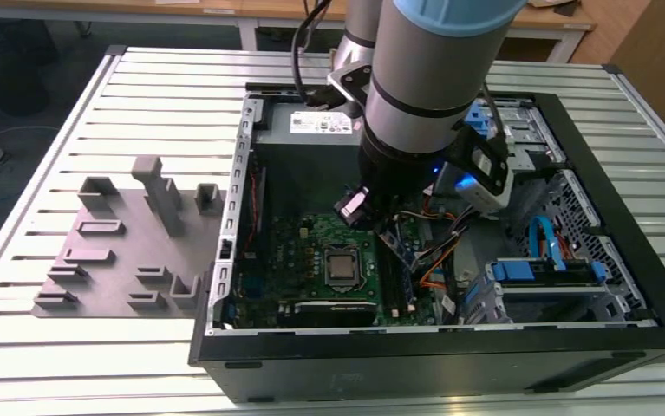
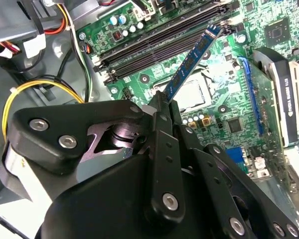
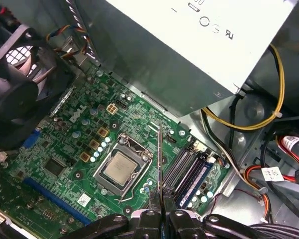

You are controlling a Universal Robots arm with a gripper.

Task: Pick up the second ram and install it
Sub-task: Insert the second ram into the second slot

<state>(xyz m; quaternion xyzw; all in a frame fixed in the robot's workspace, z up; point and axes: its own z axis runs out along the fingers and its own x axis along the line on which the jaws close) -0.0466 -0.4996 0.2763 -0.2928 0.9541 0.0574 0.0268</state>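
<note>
A: Surface?
B: Slatted metal table, ribs running across. The open case lies on its side on it, at the exterior view's right. A grey fixture with upright blocks sits on the table just beside the case, at the exterior view's left
A: Room?
B: Wooden desks at the far edge, and dark floor off the table at the exterior view's left
A: Gripper?
B: The gripper is inside the case over the board, fingers pressed onto the ram, pinching one end
A: Where's the ram exactly?
B: In the air, not seated. In the first wrist view it's edge-on, between the socket and the slots. In the second wrist view it's tilted, with its free end over the slots' end
A: Anything else in the case?
B: Power supply at the far end, a fan beside the board, and a yellow cable looping near the power supply
</note>
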